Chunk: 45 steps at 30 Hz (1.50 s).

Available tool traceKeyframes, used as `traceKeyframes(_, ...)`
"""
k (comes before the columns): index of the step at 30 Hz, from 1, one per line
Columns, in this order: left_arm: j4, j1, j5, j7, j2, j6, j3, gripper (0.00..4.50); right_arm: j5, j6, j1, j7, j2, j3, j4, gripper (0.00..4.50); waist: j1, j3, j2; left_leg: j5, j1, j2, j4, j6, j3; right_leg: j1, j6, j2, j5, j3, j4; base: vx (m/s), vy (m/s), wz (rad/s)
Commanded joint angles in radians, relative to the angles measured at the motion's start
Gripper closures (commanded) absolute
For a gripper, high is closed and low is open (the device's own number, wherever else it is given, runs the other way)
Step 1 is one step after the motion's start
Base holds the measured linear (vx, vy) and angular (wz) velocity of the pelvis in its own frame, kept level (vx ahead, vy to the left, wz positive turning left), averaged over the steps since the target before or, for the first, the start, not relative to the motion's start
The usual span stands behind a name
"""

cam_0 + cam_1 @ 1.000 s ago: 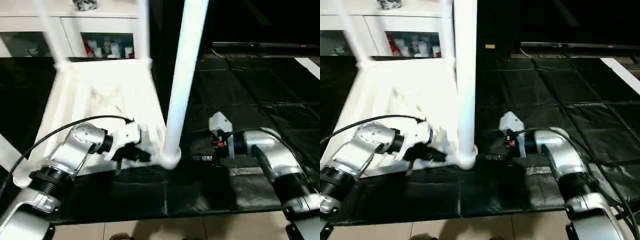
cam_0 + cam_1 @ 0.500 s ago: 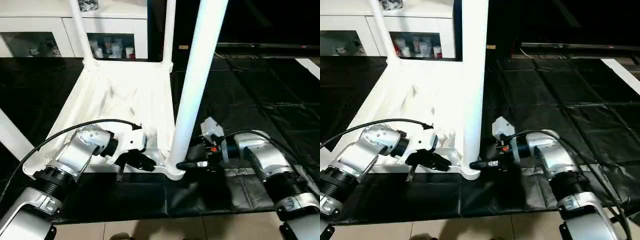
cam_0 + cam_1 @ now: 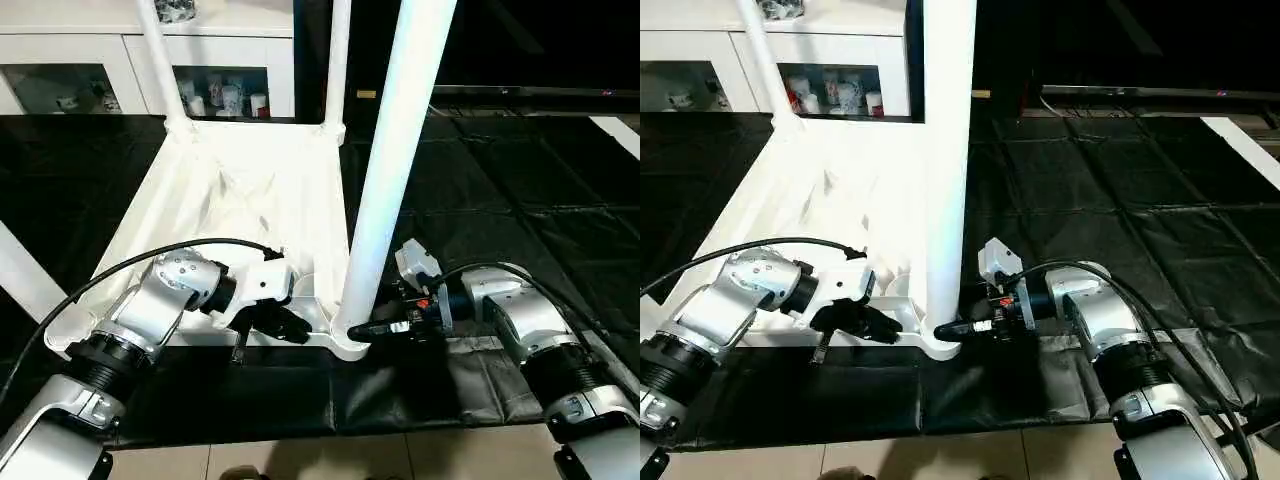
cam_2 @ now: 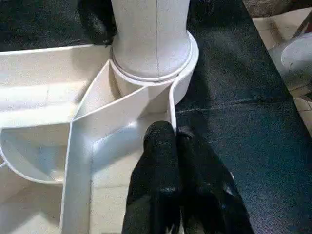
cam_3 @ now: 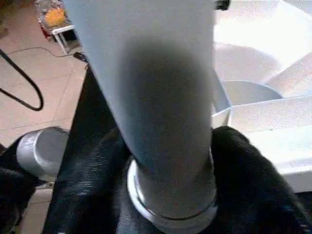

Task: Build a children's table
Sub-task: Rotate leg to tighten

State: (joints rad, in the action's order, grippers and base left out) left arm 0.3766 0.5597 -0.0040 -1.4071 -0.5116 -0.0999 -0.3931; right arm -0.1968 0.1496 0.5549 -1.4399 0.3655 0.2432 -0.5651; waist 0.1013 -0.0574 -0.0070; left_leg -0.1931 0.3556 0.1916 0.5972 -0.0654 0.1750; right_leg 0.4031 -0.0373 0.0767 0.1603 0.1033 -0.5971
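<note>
Showing the children's table (image 3: 240,190) upside down on a work table covered in black sheeting, its ribbed underside facing up, with legs standing upright in the corner sockets. The near leg (image 3: 395,150) rises from the nearest corner socket (image 3: 350,340). The left gripper (image 3: 290,328) pinches the tabletop's near rim beside that socket. The right gripper (image 3: 965,328) has its fingers on either side of the near leg's base; whether they are clamped on it cannot be told. The hollow plastic is probably light and stiff but smooth and slippery, so the leg is best gripped low, near the socket. A white cabinet (image 3: 120,70) with glass doors stands behind; pale tile floor (image 3: 330,455) borders the work table.
</note>
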Motion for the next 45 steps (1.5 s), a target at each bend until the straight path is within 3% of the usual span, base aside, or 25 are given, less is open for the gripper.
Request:
traceKeyframes(1, -0.017, 0.007, 0.009, -0.042, 0.006, 0.014, -0.046, 4.50, -0.006, 0.007, 0.018, 0.003, -0.002, -0.002, 0.002, 2.09, -0.005, 0.072, -0.001, -0.158, -0.006, 0.046, -0.068, 0.046, -0.009, -0.056, -0.177, 0.076, 0.301, -0.058, 0.068, 0.000, 0.000, 0.00)
traceKeyframes(2, -0.020, 0.004, 0.010, -0.040, 0.005, 0.013, -0.046, 4.50, -0.011, 0.016, 0.011, 0.003, -0.004, -0.006, 0.011, 2.33, -0.006, 0.072, -0.003, -0.159, -0.005, 0.046, -0.068, 0.046, -0.008, -0.056, -0.175, 0.075, 0.305, -0.058, 0.068, 0.000, 0.000, 0.00)
traceKeyframes(6, -0.021, -0.003, 0.008, -0.018, 0.009, -0.005, -0.035, 4.50, -0.017, 0.037, -0.011, 0.043, -0.016, -0.019, 0.035, 2.44, -0.005, 0.071, -0.002, -0.156, -0.006, 0.046, -0.068, 0.044, -0.009, -0.056, -0.169, 0.076, 0.314, -0.059, 0.069, 0.000, 0.000, 0.00)
traceKeyframes(10, -0.006, -0.003, 0.012, 0.088, 0.043, -0.075, 0.003, 4.50, 0.025, 0.048, -0.024, 0.224, -0.064, -0.039, 0.052, 2.46, -0.015, 0.065, -0.002, -0.198, -0.008, 0.044, -0.072, 0.025, -0.011, -0.052, -0.157, 0.076, 0.374, -0.058, 0.077, 0.000, 0.000, 0.00)
traceKeyframes(12, 0.010, 0.006, 0.015, 0.171, 0.074, -0.120, 0.035, 4.50, 0.036, 0.060, -0.024, 0.329, -0.105, -0.059, 0.059, 2.48, -0.024, 0.060, 0.002, -0.242, -0.016, 0.035, -0.070, 0.001, -0.012, -0.047, -0.117, 0.077, 0.498, -0.055, 0.094, 0.000, 0.000, 0.00)
traceKeyframes(14, 0.021, 0.017, 0.014, 0.252, 0.108, -0.162, 0.067, 4.50, 0.047, 0.072, -0.022, 0.411, -0.142, -0.070, 0.061, 2.51, -0.031, 0.061, -0.001, -0.249, -0.016, 0.030, -0.068, 0.001, -0.016, -0.047, -0.073, 0.079, 0.574, -0.048, 0.107, 0.000, 0.000, 0.00)
traceKeyframes(17, 0.015, 0.034, -0.001, 0.448, 0.209, -0.287, 0.145, 4.50, 0.090, 0.092, -0.009, 0.605, -0.241, -0.074, 0.037, 2.52, -0.049, 0.062, -0.003, -0.243, -0.009, 0.033, -0.069, -0.004, -0.019, -0.048, -0.079, 0.075, 0.542, -0.046, 0.101, 0.000, 0.000, 0.00)
traceKeyframes(19, 0.006, 0.035, -0.004, 0.486, 0.233, -0.315, 0.157, 4.50, 0.101, 0.095, -0.003, 0.653, -0.264, -0.074, 0.023, 2.53, -0.061, 0.063, -0.007, -0.242, -0.002, 0.032, -0.070, -0.002, -0.021, -0.052, -0.080, 0.076, 0.531, -0.044, 0.099, 0.000, 0.000, 0.00)
traceKeyframes(20, 0.005, 0.040, 0.002, 0.589, 0.291, -0.344, 0.183, 4.50, 0.119, 0.111, 0.018, 0.758, -0.312, -0.080, -0.020, 2.54, -0.074, 0.063, -0.003, -0.241, 0.002, 0.033, -0.070, 0.004, -0.022, -0.051, -0.089, 0.076, 0.519, -0.044, 0.097, 0.000, 0.000, 0.00)
traceKeyframes(22, 0.014, 0.045, 0.012, 0.657, 0.331, -0.353, 0.195, 4.50, 0.141, 0.115, 0.030, 0.828, -0.341, -0.082, -0.044, 2.55, -0.076, 0.065, -0.008, -0.233, 0.001, 0.031, -0.067, 0.008, -0.021, -0.051, -0.090, 0.075, 0.510, -0.044, 0.101, 0.000, 0.000, 0.00)
traceKeyframes(25, 0.029, 0.052, 0.021, 0.709, 0.372, -0.354, 0.203, 4.50, 0.159, 0.115, 0.044, 0.895, -0.365, -0.091, -0.064, 2.56, -0.072, 0.069, -0.004, -0.195, -0.003, 0.029, -0.065, 0.034, -0.015, -0.049, -0.113, 0.073, 0.429, -0.052, 0.095, 0.000, 0.000, 0.00)
traceKeyframes(27, 0.031, 0.056, 0.023, 0.723, 0.385, -0.364, 0.206, 4.50, 0.162, 0.121, 0.044, 0.909, -0.367, -0.097, -0.057, 2.57, -0.068, 0.074, -0.001, -0.143, 0.002, 0.032, -0.064, 0.052, -0.013, -0.055, -0.145, 0.070, 0.306, -0.056, 0.078, 0.000, 0.000, 0.00)
traceKeyframes(30, 0.028, 0.059, 0.035, 0.743, 0.391, -0.379, 0.207, 4.50, 0.170, 0.120, 0.040, 0.919, -0.365, -0.105, -0.046, 2.57, -0.061, 0.075, 0.000, -0.114, 0.001, 0.033, -0.064, 0.064, -0.011, -0.059, -0.175, 0.071, 0.235, -0.057, 0.070, 0.000, 0.000, 0.00)
traceKeyframes(34, 0.023, 0.057, 0.042, 0.749, 0.376, -0.389, 0.201, 4.50, 0.144, 0.085, 0.030, 0.932, -0.347, -0.147, -0.036, 2.57, -0.057, 0.073, 0.003, -0.128, 0.000, 0.034, -0.066, 0.061, -0.011, -0.060, -0.180, 0.073, 0.251, -0.057, 0.073, 0.000, 0.000, 0.00)
traceKeyframes(36, 0.018, 0.052, 0.043, 0.740, 0.366, -0.388, 0.199, 4.50, 0.128, 0.083, 0.020, 0.918, -0.334, -0.162, -0.027, 1.88, -0.057, 0.072, -0.001, -0.145, -0.002, 0.035, -0.067, 0.056, -0.011, -0.059, -0.175, 0.072, 0.265, -0.057, 0.076, 0.000, 0.000, 0.00)
traceKeyframes(39, 0.013, 0.045, 0.048, 0.723, 0.351, -0.385, 0.193, 4.50, 0.120, 0.087, 0.001, 0.881, -0.304, -0.164, -0.004, 1.86, -0.055, 0.073, -0.002, -0.147, -0.002, 0.036, -0.067, 0.058, -0.012, -0.061, -0.172, 0.074, 0.262, -0.058, 0.074, 0.000, 0.000, 0.00)
traceKeyframes(41, 0.008, 0.035, 0.048, 0.690, 0.329, -0.378, 0.183, 4.50, 0.105, 0.077, -0.031, 0.796, -0.247, -0.167, 0.034, 1.54, -0.051, 0.073, -0.004, -0.137, -0.002, 0.035, -0.066, 0.067, -0.011, -0.062, -0.170, 0.073, 0.250, -0.058, 0.074, 0.000, 0.000, 0.00)
traceKeyframes(45, 0.006, 0.024, 0.044, 0.642, 0.301, -0.360, 0.166, 4.50, 0.080, 0.051, -0.065, 0.690, -0.177, -0.179, 0.069, 1.35, -0.049, 0.072, -0.002, -0.137, 0.004, 0.034, -0.065, 0.077, -0.011, -0.065, -0.167, 0.074, 0.258, -0.055, 0.076, 0.000, 0.000, 0.00)
